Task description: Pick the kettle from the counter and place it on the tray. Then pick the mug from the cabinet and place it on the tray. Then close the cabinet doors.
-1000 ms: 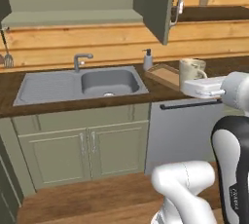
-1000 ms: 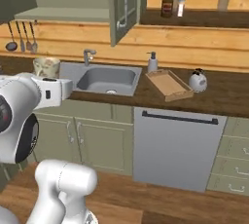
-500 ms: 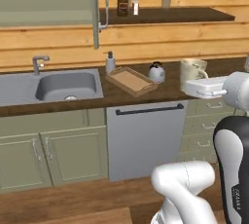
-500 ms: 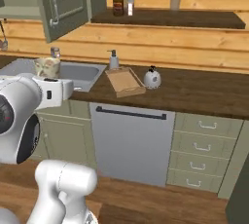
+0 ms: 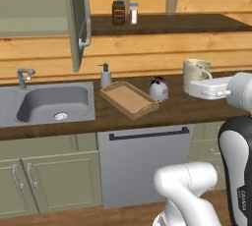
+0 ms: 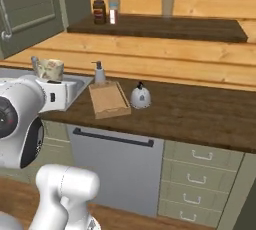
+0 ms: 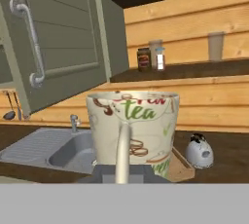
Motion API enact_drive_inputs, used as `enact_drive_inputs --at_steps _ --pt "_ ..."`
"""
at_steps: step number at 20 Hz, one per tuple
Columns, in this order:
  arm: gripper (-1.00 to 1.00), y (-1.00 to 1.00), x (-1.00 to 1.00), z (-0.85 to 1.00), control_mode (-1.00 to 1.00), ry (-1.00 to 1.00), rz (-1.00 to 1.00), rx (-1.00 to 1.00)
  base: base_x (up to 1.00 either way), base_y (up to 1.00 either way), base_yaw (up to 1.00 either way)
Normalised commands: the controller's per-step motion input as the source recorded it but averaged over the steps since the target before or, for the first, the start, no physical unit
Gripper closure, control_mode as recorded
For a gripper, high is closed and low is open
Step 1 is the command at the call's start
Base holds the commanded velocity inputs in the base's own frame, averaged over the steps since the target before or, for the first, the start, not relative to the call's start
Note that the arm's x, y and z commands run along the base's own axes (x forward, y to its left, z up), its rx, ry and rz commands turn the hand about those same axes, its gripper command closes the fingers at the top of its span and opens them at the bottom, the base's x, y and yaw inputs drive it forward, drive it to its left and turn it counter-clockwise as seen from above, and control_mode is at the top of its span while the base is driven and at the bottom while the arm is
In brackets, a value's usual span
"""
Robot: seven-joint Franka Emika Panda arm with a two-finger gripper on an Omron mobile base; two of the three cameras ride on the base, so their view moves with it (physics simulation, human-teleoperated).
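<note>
The claw [image 5: 197, 85], clamped on the mug [image 5: 195, 72], carries it upright clear above the desk [image 5: 206, 104], presumably for the tray [image 5: 129, 99], which is bare, the kettle [image 5: 158, 89] beside it.

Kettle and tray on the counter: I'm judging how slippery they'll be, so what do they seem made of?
The small rounded white kettle looks like polished metal, going by its pale sheen, with a dark, probably plastic handle. The rectangular light tray looks like matte unvarnished wood: tan, no gloss.
</note>
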Motion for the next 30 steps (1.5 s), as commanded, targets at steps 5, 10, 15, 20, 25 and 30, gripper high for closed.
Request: enact_drive_inputs --at_steps 5,10,15,20,25,30 --pt "1.00 0.00 0.00 0.00 1.00 0.00 0.00 0.00 0.76 0.00 0.00" --pt "1.00 0.00 0.00 0.00 1.00 0.00 0.00 0.00 0.64 0.18 0.00" --pt "1.00 0.00 0.00 0.00 1.00 0.00 0.00 0.00 0.60 0.19 0.00" --pt "1.00 0.00 0.00 0.00 1.00 0.00 0.00 0.00 0.40 0.10 0.00" --pt "1.00 -0.01 -0.04 -0.77 -1.00 -0.19 0.22 0.00 0.00 0.00 0.01" --pt "1.00 -0.06 0.00 -0.90 -1.00 -0.15 0.40 0.00 0.00 0.00 0.00"
